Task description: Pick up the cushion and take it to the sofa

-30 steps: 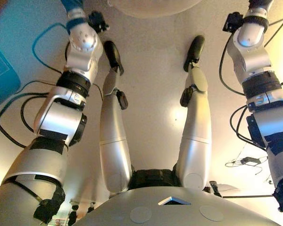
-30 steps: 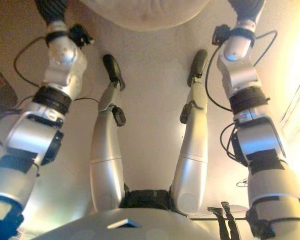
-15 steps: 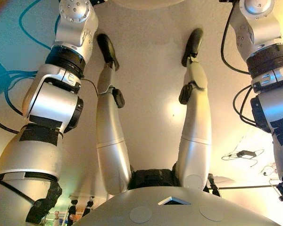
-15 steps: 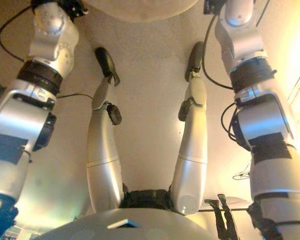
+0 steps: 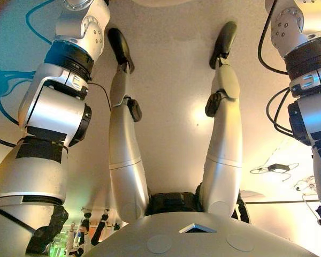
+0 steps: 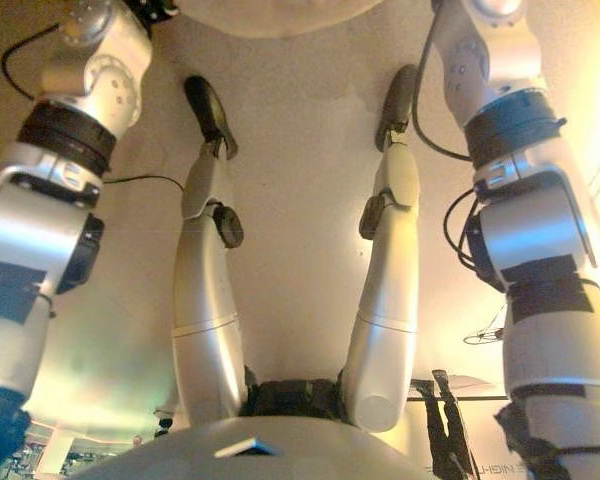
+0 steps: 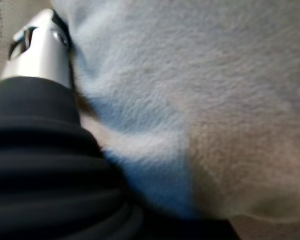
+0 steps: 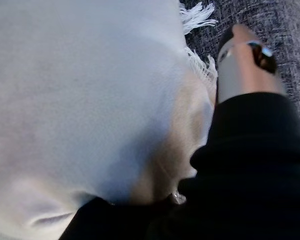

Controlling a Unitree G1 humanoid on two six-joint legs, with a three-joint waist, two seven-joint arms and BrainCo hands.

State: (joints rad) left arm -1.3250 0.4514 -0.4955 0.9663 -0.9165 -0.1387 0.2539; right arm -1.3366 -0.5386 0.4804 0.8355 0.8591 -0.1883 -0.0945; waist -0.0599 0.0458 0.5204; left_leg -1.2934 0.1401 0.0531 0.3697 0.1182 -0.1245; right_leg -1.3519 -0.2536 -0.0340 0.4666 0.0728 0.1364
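The cushion is pale cream and soft; only its lower edge shows at the top of the eye views, out in front between my two raised arms. It fills the left wrist view, pressed against my left hand. It also fills the right wrist view, pressed against my right hand, with a white fringe at its edge. Grey woven sofa fabric lies just past the right hand. Both hands are out of the eye views, above their top edge.
A beige floor lies below. A small black adapter with thin wires lies on the floor at the right. A teal patch shows at the far left.
Both arms have moved forward, so the hands and most of the cushion have left the top of the eye views. The view has shifted a little.
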